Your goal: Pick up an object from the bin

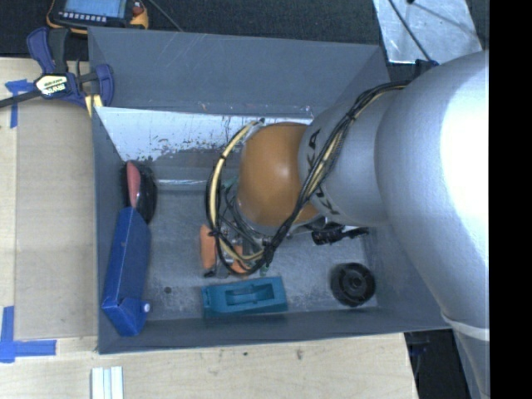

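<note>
You see the arm's orange wrist cover (270, 173) over the bin's (249, 65) middle. A teal block (245, 296) lies nearest it, a black disc (353, 283) farther right.

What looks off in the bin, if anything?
Nothing looks spilled or visibly damaged. The long blue box lies slanted along the left wall of the grey metal bin, just below a red-and-black brush-like thing. A small orange piece is partly hidden under the arm's cables, so its condition can't be judged.

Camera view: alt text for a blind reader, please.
A robot arm with an orange wrist cover reaches into the middle of a grey metal bin. Around it lie a teal block, a black round part and a long blue box.
</note>
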